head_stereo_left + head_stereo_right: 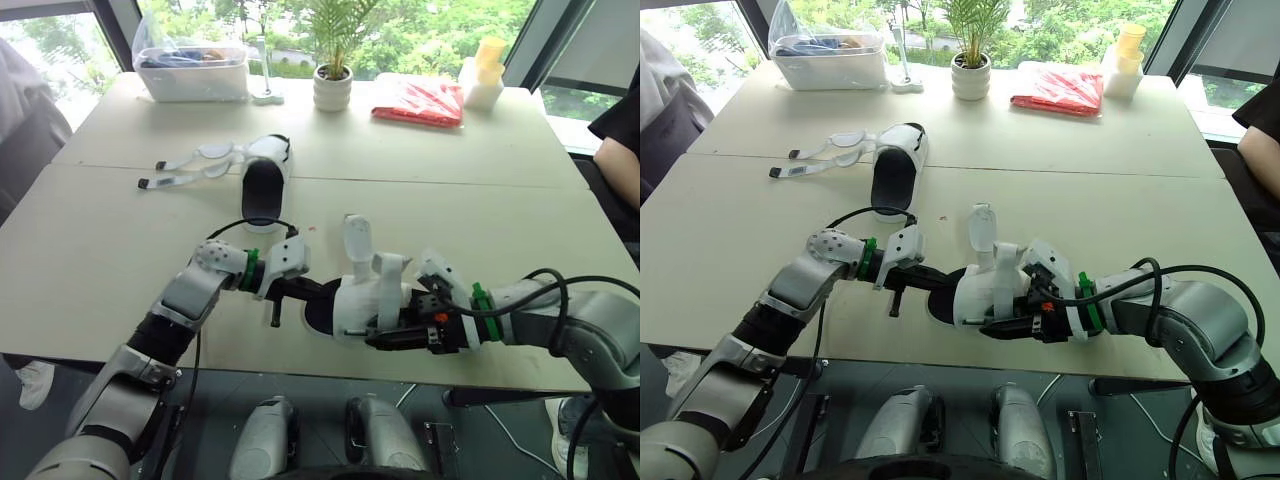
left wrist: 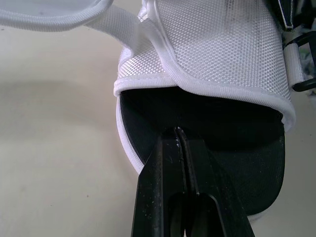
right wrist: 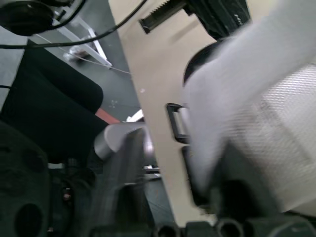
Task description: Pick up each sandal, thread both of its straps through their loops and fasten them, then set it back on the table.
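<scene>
One sandal (image 1: pixel 358 300) lies near the front edge of the table (image 1: pixel 100 250), between the two arms, with one strap (image 1: pixel 357 237) standing up loose. The left gripper (image 2: pixel 178 134) has its fingers pressed together, tips on the black insole under the white upper. The right gripper (image 1: pixel 388 338) is against the sandal's side; whether it is clamped on it I cannot tell. The second sandal (image 1: pixel 265 180) lies well apart, farther back, its straps spread flat.
</scene>
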